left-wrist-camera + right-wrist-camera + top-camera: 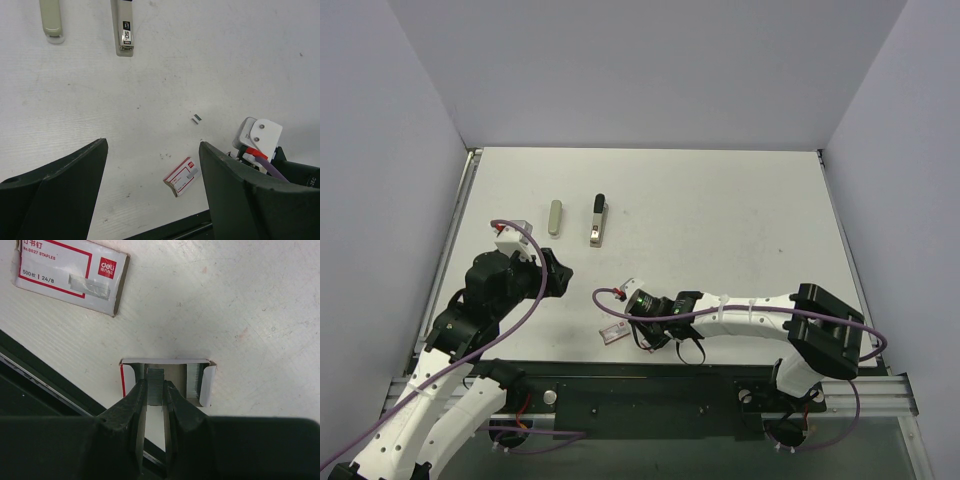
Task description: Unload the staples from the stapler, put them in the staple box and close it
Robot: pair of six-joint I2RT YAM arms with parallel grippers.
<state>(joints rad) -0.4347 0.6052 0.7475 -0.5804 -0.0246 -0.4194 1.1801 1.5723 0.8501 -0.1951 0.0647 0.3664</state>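
The stapler [598,220] lies flat left of centre on the table [740,220], just beside a beige bar [555,217] and well apart from both arms. The right gripper [155,390] has its jaws narrowed to a slit and appears to pinch a strip of staples [155,382] inside an open card tray [205,385], with a second strip [192,382] alongside. The left gripper [152,145] is spread wide and holds nothing. Judgement: the strip is light, stiff, slick and likely to snap along its joins, so take it across the flat sides at mid-length, gently.
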